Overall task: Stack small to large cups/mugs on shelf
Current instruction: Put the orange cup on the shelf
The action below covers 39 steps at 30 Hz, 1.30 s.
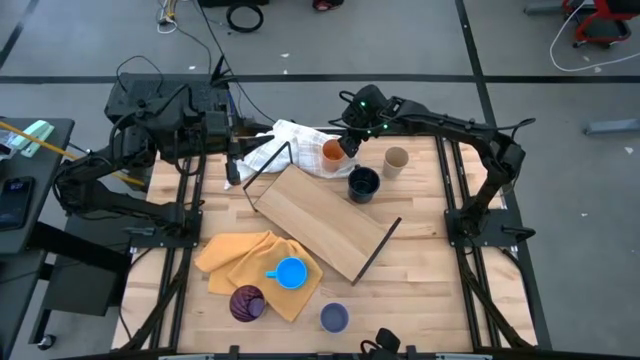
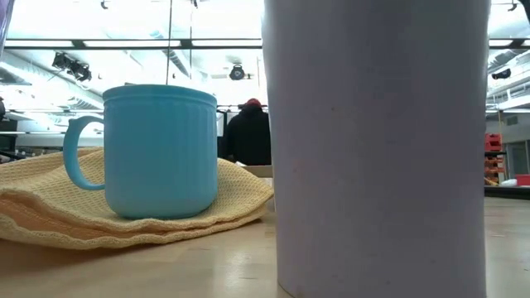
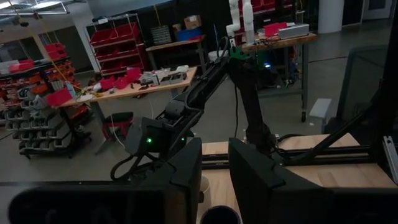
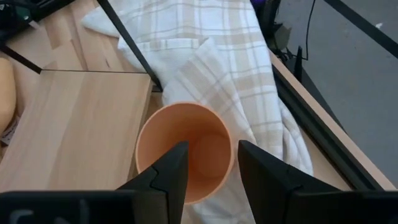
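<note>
The orange cup (image 4: 186,155) stands upright on the white checked cloth (image 4: 217,68), beside the far edge of the light-wood shelf (image 1: 320,220). My right gripper (image 4: 211,168) is partly open and slants down over the cup's rim (image 1: 345,148). My left gripper (image 3: 216,174) is raised at the table's far left (image 1: 233,162), pointing level, open with nothing between its fingers. The tan cup (image 1: 396,160) and navy mug (image 1: 363,184) stand on the table right of the orange cup. The bright blue mug (image 1: 290,272) sits on the yellow cloth (image 1: 245,258). The purple cup (image 1: 247,303) and lavender cup (image 1: 334,318) stand near the front edge. My right gripper comes from above, slanting from the table's right. One finger (image 4: 171,171) is over the cup's mouth and the other (image 4: 264,171) is outside its wall (image 4: 231,155). I cannot tell whether either finger touches the wall. The cup stands upright on the cloth.
The shelf's black wire legs (image 1: 265,175) (image 1: 385,245) stick out at both ends of the board. The low view is filled by the lavender cup (image 2: 381,149) and the blue mug (image 2: 161,153) on the yellow cloth (image 2: 124,219). A person stands in the room behind (image 2: 248,136).
</note>
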Each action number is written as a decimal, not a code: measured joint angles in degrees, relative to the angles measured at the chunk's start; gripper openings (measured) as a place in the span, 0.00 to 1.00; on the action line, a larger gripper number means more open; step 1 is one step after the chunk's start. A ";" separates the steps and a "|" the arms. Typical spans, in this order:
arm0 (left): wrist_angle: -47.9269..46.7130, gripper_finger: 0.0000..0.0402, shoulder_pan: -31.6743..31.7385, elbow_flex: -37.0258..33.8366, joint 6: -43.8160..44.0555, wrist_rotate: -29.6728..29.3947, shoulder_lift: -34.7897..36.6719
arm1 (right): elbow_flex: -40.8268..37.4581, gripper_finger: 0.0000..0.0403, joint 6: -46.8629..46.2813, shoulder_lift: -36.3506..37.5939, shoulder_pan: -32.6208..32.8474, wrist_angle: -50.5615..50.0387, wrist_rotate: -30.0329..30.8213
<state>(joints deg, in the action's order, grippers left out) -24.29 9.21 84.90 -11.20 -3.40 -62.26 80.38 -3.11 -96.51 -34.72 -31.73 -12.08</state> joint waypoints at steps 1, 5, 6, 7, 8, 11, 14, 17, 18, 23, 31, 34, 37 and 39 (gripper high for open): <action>0.00 0.22 0.00 0.00 0.02 0.00 0.00 | 0.00 0.36 0.00 0.00 0.00 0.00 0.00; 0.00 0.21 0.00 0.00 0.02 0.00 0.00 | 0.00 0.36 -0.14 0.01 0.02 0.00 -0.02; 0.00 0.21 0.00 0.00 0.01 0.00 0.00 | 0.00 0.36 -0.14 0.02 0.02 0.00 -0.02; 0.00 0.21 0.00 0.00 0.02 0.00 0.00 | 0.01 0.36 -0.14 0.02 0.02 0.00 -0.02; 0.00 0.21 0.00 0.00 0.02 0.00 0.00 | 0.02 0.36 -0.16 0.02 0.02 0.00 -0.02; -0.02 0.22 0.00 0.00 0.02 0.00 0.00 | 0.02 0.36 -0.16 0.02 0.02 0.00 -0.02; -0.02 0.23 0.00 -0.02 0.02 0.00 0.00 | 0.02 0.36 -0.16 0.02 0.04 0.00 -0.04; -0.02 0.22 -0.01 -0.02 0.02 0.00 0.00 | 0.04 0.36 -0.16 0.02 0.02 0.00 -0.02; -0.02 0.22 0.00 -0.02 0.02 0.00 0.00 | 0.02 0.36 -0.16 0.02 0.02 0.00 -0.02; -0.01 0.21 0.00 -0.02 0.02 0.00 0.00 | 0.04 0.36 -0.08 0.02 0.02 0.00 -0.34; -0.02 0.23 -0.02 -0.02 -0.04 0.00 0.00 | 1.68 0.36 -1.54 0.41 2.71 -0.47 -9.11; -0.02 0.22 0.00 -0.02 -0.46 0.00 0.00 | 4.73 0.36 0.58 2.41 8.48 -0.28 -12.61; 0.00 0.21 0.00 -0.02 -0.55 0.00 0.00 | 8.07 0.36 5.11 3.70 13.87 -1.16 -6.86; -0.01 0.22 0.32 -0.02 -0.41 0.02 0.00 | 10.14 0.36 8.04 3.80 15.00 -3.19 0.21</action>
<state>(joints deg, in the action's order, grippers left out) -24.31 9.54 84.88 -11.62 -3.38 -62.26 90.52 4.93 -92.71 -19.72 -34.92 -11.86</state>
